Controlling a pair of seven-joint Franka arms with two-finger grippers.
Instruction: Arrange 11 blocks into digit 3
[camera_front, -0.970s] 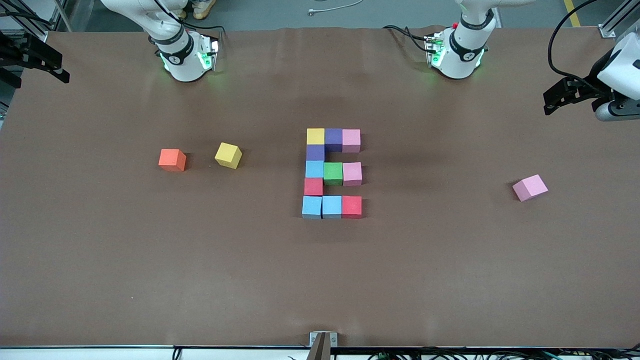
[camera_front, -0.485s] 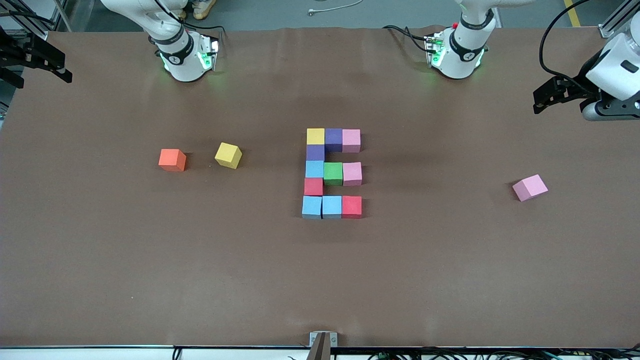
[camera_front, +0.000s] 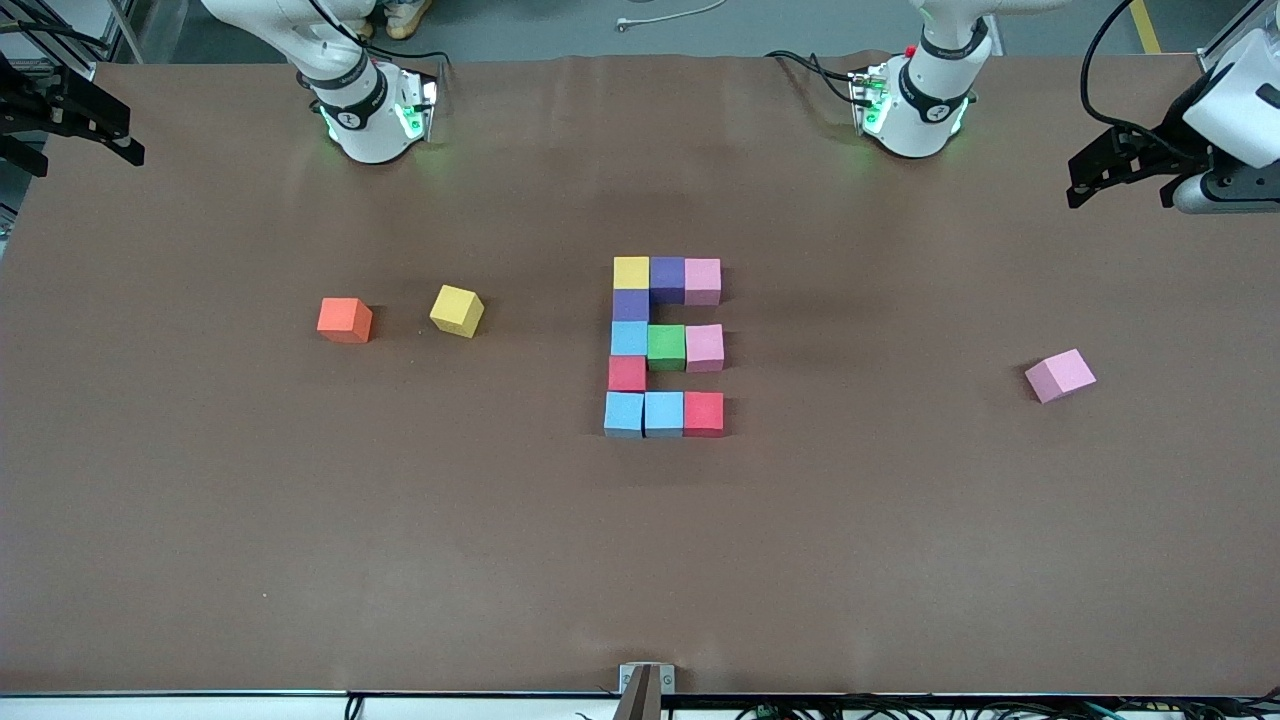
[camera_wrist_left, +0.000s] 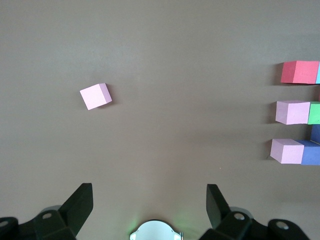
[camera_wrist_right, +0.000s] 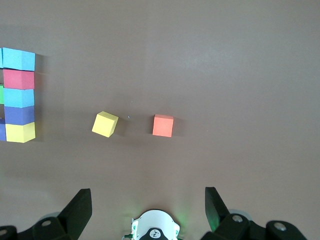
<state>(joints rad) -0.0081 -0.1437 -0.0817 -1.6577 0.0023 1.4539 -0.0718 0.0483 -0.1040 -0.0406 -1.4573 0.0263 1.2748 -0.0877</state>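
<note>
Eleven blocks (camera_front: 664, 346) forming an E, three loose cubes, left hand (camera_front: 1118, 172) and right hand (camera_front: 85, 122) apparently empty, fingers apart

Both arms are drawn well back and wide apart now. The left gripper (camera_front: 1118, 172) hangs in the air over the table's edge at the left arm's end, fingers (camera_wrist_left: 80, 206) spread wide with nothing between them, pointing almost straight down at the table. The right gripper (camera_front: 75, 125) sits high at the right arm's end, only partly in the front view, its fingers (camera_wrist_right: 79, 207) parted and empty too
</note>
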